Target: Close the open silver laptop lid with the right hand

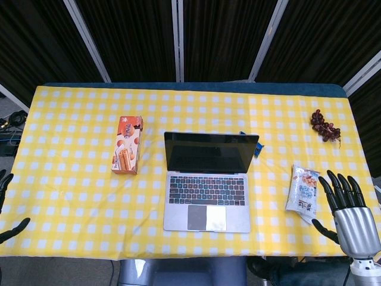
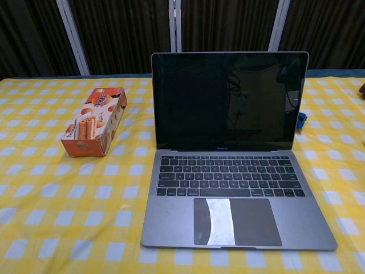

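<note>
The silver laptop (image 1: 207,196) stands open in the middle of the table, its dark screen (image 2: 228,100) upright and facing me, keyboard and trackpad bare. My right hand (image 1: 348,211) hovers at the table's front right corner, well to the right of the laptop, fingers spread and holding nothing. My left hand (image 1: 6,208) shows only as dark fingertips at the left edge of the head view, apart and empty. Neither hand appears in the chest view.
An orange biscuit box (image 1: 127,152) lies left of the laptop. A white snack packet (image 1: 303,190) lies just beside my right hand. A bunch of dark grapes (image 1: 324,126) sits at the back right. A small blue object (image 1: 257,148) peeks out behind the screen.
</note>
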### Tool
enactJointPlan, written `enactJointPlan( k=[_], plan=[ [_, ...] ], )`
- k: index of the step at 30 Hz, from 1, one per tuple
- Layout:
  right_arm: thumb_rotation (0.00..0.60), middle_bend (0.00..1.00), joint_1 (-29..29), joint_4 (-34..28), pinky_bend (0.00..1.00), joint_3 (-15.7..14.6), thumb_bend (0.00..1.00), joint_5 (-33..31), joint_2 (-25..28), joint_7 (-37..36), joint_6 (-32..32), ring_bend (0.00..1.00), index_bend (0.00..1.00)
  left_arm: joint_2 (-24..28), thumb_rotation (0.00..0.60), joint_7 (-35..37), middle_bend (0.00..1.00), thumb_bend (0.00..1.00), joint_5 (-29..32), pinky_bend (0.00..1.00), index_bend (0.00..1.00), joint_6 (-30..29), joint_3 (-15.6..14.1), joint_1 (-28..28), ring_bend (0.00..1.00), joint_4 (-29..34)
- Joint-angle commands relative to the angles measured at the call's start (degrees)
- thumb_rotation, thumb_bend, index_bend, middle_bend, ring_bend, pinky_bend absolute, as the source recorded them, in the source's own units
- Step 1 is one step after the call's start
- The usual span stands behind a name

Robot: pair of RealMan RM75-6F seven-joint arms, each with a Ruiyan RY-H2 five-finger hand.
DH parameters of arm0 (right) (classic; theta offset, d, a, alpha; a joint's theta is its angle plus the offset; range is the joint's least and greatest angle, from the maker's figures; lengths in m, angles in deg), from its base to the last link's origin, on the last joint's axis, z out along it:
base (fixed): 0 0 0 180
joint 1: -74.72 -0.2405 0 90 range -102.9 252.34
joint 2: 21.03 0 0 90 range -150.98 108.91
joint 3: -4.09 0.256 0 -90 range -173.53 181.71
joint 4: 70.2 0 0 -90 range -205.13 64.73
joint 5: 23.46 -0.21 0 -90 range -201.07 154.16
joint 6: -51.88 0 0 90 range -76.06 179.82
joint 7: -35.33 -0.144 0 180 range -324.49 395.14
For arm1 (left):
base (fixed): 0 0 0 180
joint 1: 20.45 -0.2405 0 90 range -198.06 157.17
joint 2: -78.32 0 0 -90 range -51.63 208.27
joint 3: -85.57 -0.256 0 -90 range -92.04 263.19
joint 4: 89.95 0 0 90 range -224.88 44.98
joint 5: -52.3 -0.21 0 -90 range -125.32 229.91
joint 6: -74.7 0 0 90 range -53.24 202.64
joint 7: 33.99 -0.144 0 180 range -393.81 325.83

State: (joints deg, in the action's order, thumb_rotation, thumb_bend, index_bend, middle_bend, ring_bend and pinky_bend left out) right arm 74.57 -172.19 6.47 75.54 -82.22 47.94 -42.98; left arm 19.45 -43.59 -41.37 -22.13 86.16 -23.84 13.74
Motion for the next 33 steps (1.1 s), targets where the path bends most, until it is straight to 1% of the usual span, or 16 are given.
enactJointPlan(
  k=[1, 6, 9, 11, 12, 13, 14, 16, 17, 18, 19, 21, 23, 26, 29, 33],
  plan=[
    [0.6, 0.0, -0.11, -0.01, 0.0, -0.01, 0.0, -0.17, 0.02, 0.09, 0.31, 0.0, 0.0, -0.01, 0.6, -0.05, 0.0, 0.0, 0.06, 0.0, 0.0, 0.08, 0.0, -0.02, 0.0, -0.09],
    [0.6, 0.0, -0.45, 0.35, 0.0, -0.17, 0.0, -0.55, -0.24, 0.44, 1.46, 0.0, 0.0, 0.01, 0.6, 0.01, 0.0, 0.0, 0.61, 0.0, 0.0, 0.66, 0.1, 0.14, 0.0, 0.11],
    [0.6, 0.0, -1.63, 0.77, 0.0, 0.16, 0.0, -1.32, -0.17, -0.47, 3.46, 0.0, 0.0, 0.03, 0.6, -0.25, 0.0, 0.0, 0.69, 0.0, 0.0, 1.03, 0.02, 0.23, 0.0, 0.3],
    [0.6, 0.0, -3.71, 1.26, 0.0, 1.29, 0.04, -2.82, 0.24, -1.39, 6.45, 0.0, 0.0, 0.17, 0.6, -0.3, 0.0, 0.0, 0.67, 0.0, 0.0, 1.32, 0.01, 0.37, 0.0, 0.53],
    [0.6, 0.0, -7.25, 1.34, 0.0, 3.95, 0.14, -4.3, 1.26, -1.27, 10.13, 0.0, 0.0, 0.13, 0.6, -0.67, 0.0, 0.0, 1.42, 0.0, 0.0, 1.86, 0.29, 0.62, 0.0, 0.55],
    [0.6, 0.0, -9.51, 1.14, 0.0, 5.63, 0.29, -5.61, 1.99, -1.48, 12.66, 0.0, 0.01, 0.07, 0.6, -0.83, 0.0, 0.0, 2.04, 0.0, 0.0, 2.3, 0.53, 0.84, 0.0, 0.59],
    [0.6, 0.0, -10.65, 0.89, 0.0, 6.38, 0.4, -6.43, 2.5, -1.52, 14.15, 0.0, 0.02, 0.02, 0.6, -0.93, 0.0, 0.0, 2.39, 0.0, 0.0, 2.55, 0.66, 0.96, 0.0, 0.58],
    [0.6, 0.0, -15.01, -1.21, 0.0, 8.95, 0.69, -9.76, 4.58, -2.86, 20.34, 0.0, 0.05, -0.32, 0.6, -0.56, 0.0, 0.0, 3.66, 0.0, 0.0, 3.83, 1.06, 1.58, 0.0, 0.2],
    [0.6, 0.0, -16.99, -2.04, 0.0, 10.16, 0.77, -11.39, 5.32, -4.19, 23.06, 0.0, 0.05, -0.48, 0.6, -0.06, 0.0, 0.0, 4.14, 0.0, 0.0, 4.44, 1.22, 1.89, 0.0, -0.11],
    [0.6, 0.0, -18.71, -2.72, 0.0, 11.19, 0.88, -12.88, 5.86, -5.41, 25.4, 0.0, 0.06, -0.61, 0.6, 0.36, 0.0, 0.0, 4.53, 0.0, 0.0, 4.97, 1.35, 2.17, 0.0, -0.42],
    [0.6, 0.0, -20.19, -3.2, 0.0, 12.0, 0.95, -14.37, 6.37, -6.32, 27.59, 0.0, 0.06, -0.73, 0.6, 0.58, 0.0, 0.0, 4.83, 0.0, 0.0, 5.33, 1.46, 2.37, 0.0, -0.72],
    [0.6, 0.0, -23.18, -4.37, 0.0, 13.38, 1.0, -17.22, 7.28, -8.51, 32.21, 0.0, 0.06, -0.99, 0.6, 0.49, 0.0, 0.0, 5.62, 0.0, 0.0, 6.06, 1.7, 2.74, 0.0, -1.29],
    [0.6, 0.0, -26.26, -5.27, 0.0, 14.53, 1.0, -20.45, 8.31, -9.72, 37.3, 0.0, 0.06, -1.34, 0.6, 0.2, 0.0, 0.0, 6.35, 0.0, 0.0, 6.66, 1.94, 3.07, 0.0, -1.61],
    [0.6, 0.0, -30.87, -5.72, 0.0, 16.15, 1.0, -25.72, 8.69, -9.09, 43.57, 0.0, 0.06, -1.43, 0.6, 0.44, 0.0, 0.0, 7.05, 0.0, 0.0, 7.52, 1.97, 3.41, 0.0, -1.47],
    [0.6, 0.0, -36.1, -4.26, 0.0, 17.39, 1.0, -31.4, 7.1, -8.45, 49.48, 0.0, 0.06, -1.54, 0.6, -0.14, 0.0, 0.0, 7.64, 0.0, 0.0, 7.91, 2.13, 3.66, 0.0, -1.51],
    [0.6, 0.01, -41.63, -0.14, 0.0, 18.37, 1.0, -37.19, 3.68, -7.86, 53.71, 0.0, 0.05, -1.63, 0.6, -0.11, 0.0, 0.0, 8.71, 0.0, 0.0, 8.56, 2.43, 4.0, 0.0, -1.64]
  ],
)
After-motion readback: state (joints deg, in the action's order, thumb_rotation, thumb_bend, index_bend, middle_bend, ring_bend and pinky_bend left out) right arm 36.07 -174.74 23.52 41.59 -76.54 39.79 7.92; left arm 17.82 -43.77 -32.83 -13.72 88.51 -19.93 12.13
